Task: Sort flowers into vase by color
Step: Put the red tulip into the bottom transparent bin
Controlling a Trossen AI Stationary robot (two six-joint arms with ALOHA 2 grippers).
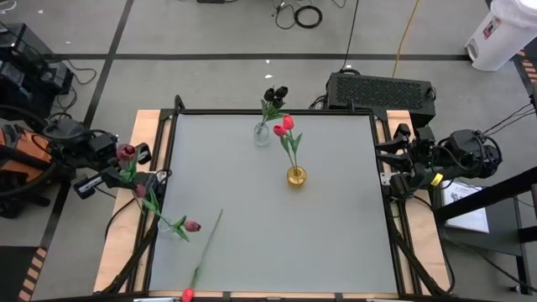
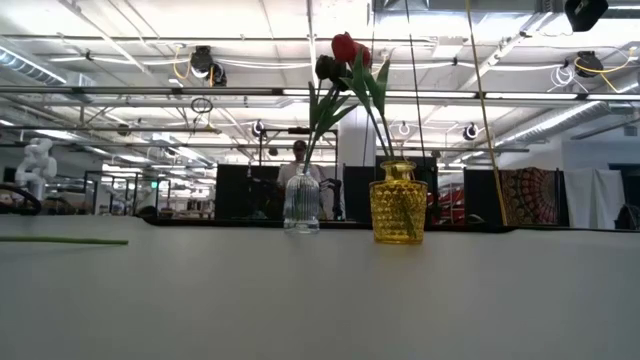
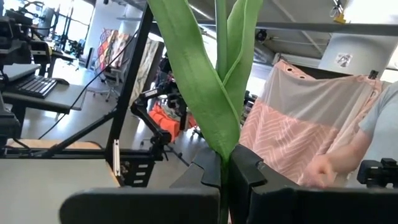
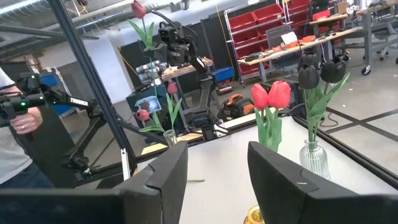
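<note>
My left gripper point(image 1: 127, 176) hangs off the table's left edge, shut on a maroon tulip point(image 1: 126, 152); its head also shows in the right wrist view point(image 4: 138, 9). A clear vase point(image 1: 262, 134) at the far middle holds black tulips point(image 1: 274, 94). A yellow vase point(image 1: 296, 176) holds two red tulips point(image 1: 284, 126). Another clear vase point(image 1: 172, 226) at the left edge holds two maroon tulips point(image 1: 192, 226). A loose red tulip point(image 1: 186, 294) lies flat near the front edge. My right gripper point(image 4: 217, 174) waits open at the right edge. My left gripper pinches the tulip's green stem point(image 3: 225, 163) between its two fingers, just below where the long leaves point(image 3: 211, 81) join it. The fingers come about level, across the stem. The tulip stands upright above them, clear of the table; its lower stem is hidden by the fingers.
A black frame point(image 1: 168, 159) runs round the table. A person stands beyond the front side: a hand point(image 3: 320, 169) shows close behind my left gripper, and the same person point(image 4: 22, 118) shows in the right wrist view. A keyboard point(image 1: 382, 88) lies beyond the right edge.
</note>
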